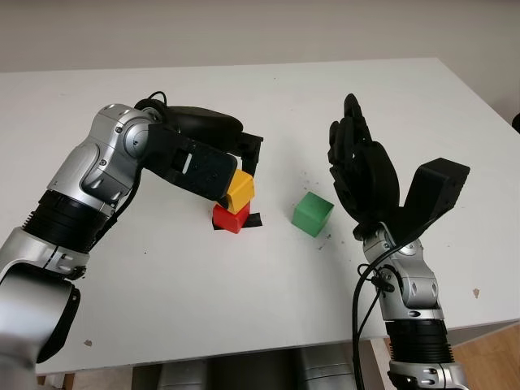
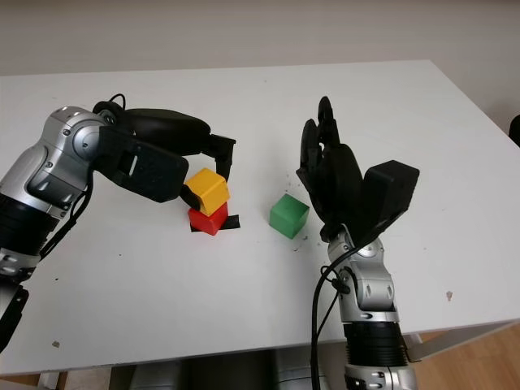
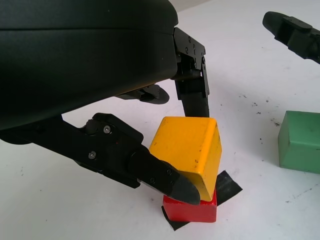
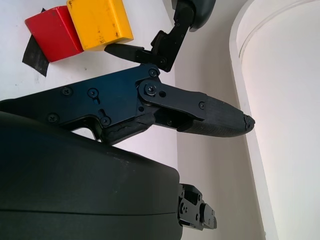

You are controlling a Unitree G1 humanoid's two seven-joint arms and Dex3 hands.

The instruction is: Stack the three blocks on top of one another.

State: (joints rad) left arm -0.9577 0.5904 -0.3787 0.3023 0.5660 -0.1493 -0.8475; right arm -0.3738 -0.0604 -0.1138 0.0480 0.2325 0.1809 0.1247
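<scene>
The left robot hand [image 1: 231, 175] is clamped on the yellow block [image 1: 240, 192], one finger behind it and another pressed on its near lower edge, and the block sits on top of the red block [image 1: 231, 218] — tilted and turned a little off square, as the left wrist view shows, not lying flat. The red block stands on a patch of black tape [image 3: 226, 186] on the white surface [image 1: 162, 309]. The green block [image 1: 313, 214] lies by itself just to the right of the pair, apart from them, and the right robot hand [image 1: 361, 175] is held upright beside it with nothing in it, open. Two of three blocks look roughly stacked, so the risk now lies in the release: if the fingers let go while the yellow block is tipped, it could rock, slide off the red one or settle skewed — leaving a poor seat for the green block. A finger dragging along the yellow face as it withdraws could also pull the block sideways or nudge the red one off its tape. Later, the right hand stands close to the green block and could knock it away while closing on it, and setting green on a crooked yellow top would likely bring the whole stack down.
</scene>
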